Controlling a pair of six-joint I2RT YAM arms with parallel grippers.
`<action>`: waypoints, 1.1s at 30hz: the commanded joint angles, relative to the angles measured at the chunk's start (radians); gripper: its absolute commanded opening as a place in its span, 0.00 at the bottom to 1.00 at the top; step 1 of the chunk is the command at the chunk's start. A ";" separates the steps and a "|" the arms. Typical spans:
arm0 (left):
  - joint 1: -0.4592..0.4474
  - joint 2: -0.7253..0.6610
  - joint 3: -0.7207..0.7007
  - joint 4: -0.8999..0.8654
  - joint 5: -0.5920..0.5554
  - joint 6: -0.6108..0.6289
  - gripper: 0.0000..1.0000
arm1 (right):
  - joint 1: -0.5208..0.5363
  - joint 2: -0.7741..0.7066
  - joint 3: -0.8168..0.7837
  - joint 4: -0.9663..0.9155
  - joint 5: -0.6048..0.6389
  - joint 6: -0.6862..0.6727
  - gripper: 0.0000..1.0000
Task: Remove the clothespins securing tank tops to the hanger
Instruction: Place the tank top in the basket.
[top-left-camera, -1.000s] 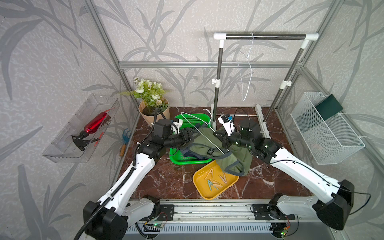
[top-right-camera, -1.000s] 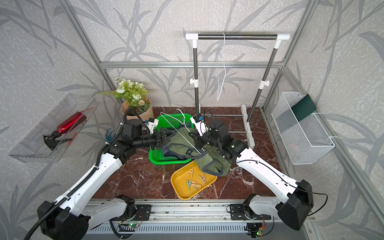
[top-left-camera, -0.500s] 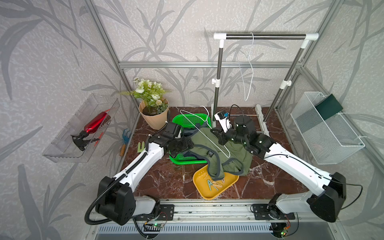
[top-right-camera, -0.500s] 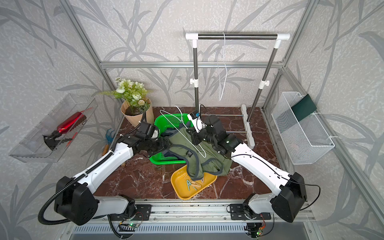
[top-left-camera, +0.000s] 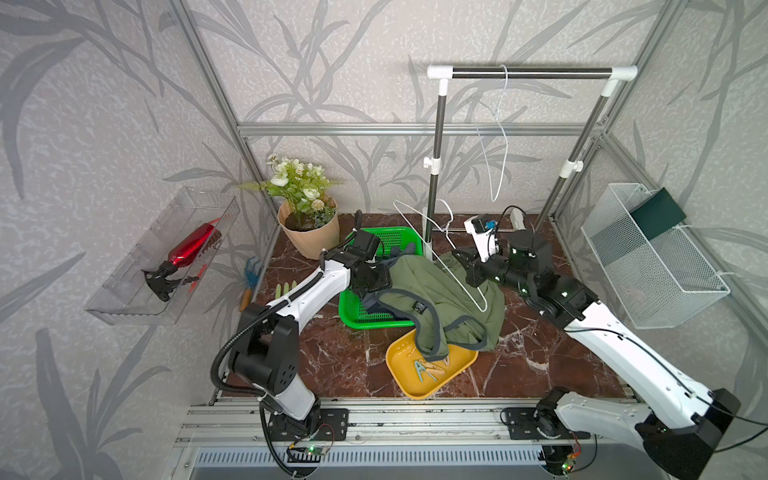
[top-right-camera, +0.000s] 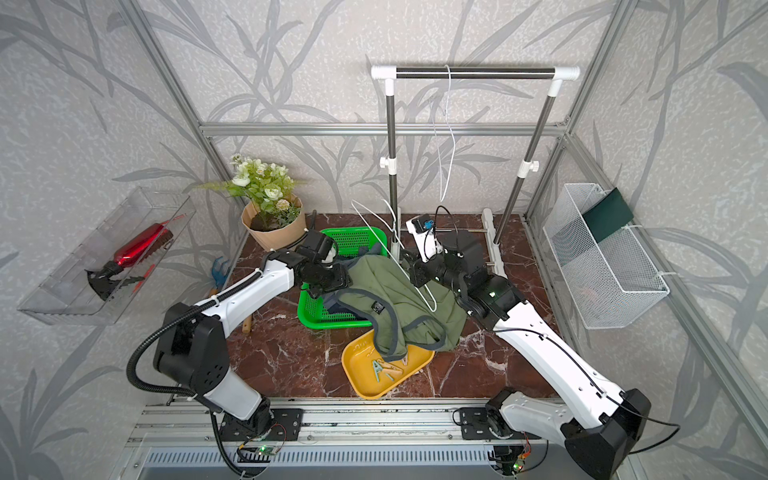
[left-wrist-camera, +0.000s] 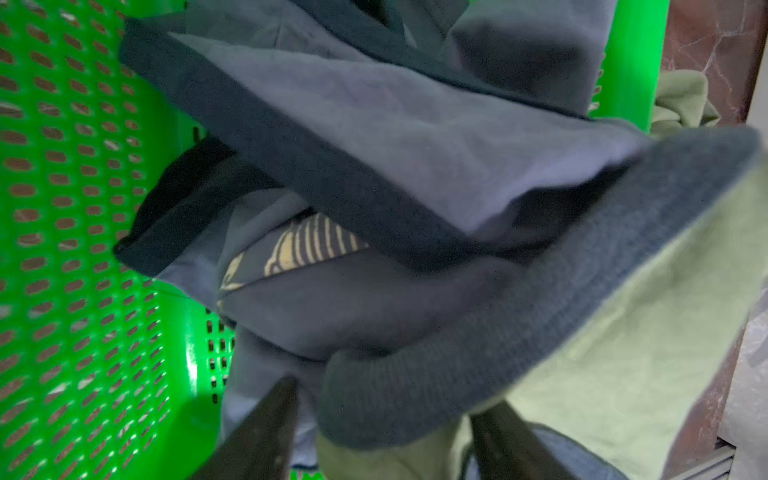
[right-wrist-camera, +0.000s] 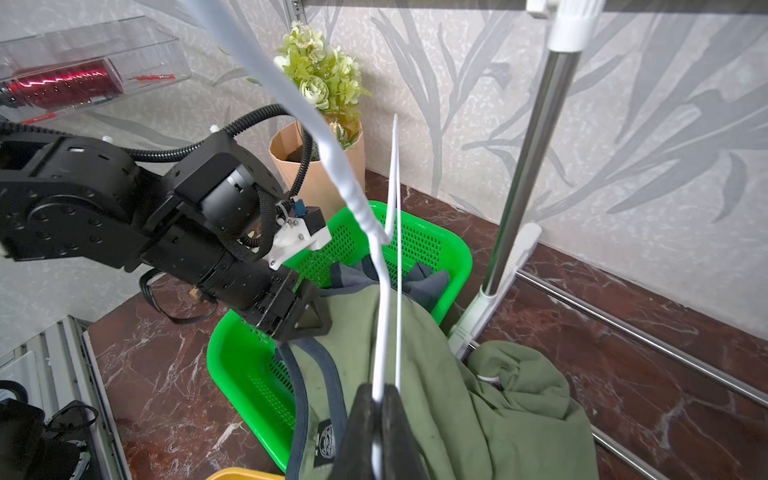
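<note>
Lots to snag and spill here.

Biggest first: green tank top (top-left-camera: 440, 291) flopped across the green basket (top-left-camera: 347, 316) rim, hem down over the yellow tray (top-left-camera: 399, 374); with a hard tug, could drag the tray or tip it. Next, blue tank top (left-wrist-camera: 395, 137) bunched in the basket, pressed against the green one, so easy to grab both together. Down in that cloth, left gripper (left-wrist-camera: 384, 395), fingers apart with folds between; pinching or not, cannot tell. Clamped tight on the skinny white hanger (right-wrist-camera: 384, 324), right gripper (right-wrist-camera: 376, 399); might twist or slip on such thin wire. Smallest: clothespins (top-left-camera: 428, 370) loose in the tray, right beside the hem, easy to flick out.
</note>
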 joint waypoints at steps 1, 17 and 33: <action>-0.005 -0.023 0.053 -0.012 0.016 0.013 0.16 | -0.015 -0.049 -0.041 -0.046 0.018 -0.010 0.00; -0.029 -0.154 0.469 0.071 0.213 -0.130 0.00 | -0.121 -0.272 -0.108 -0.142 0.001 -0.004 0.00; 0.015 -0.020 1.317 0.037 0.013 -0.007 0.00 | -0.130 -0.361 -0.083 -0.233 0.010 0.025 0.00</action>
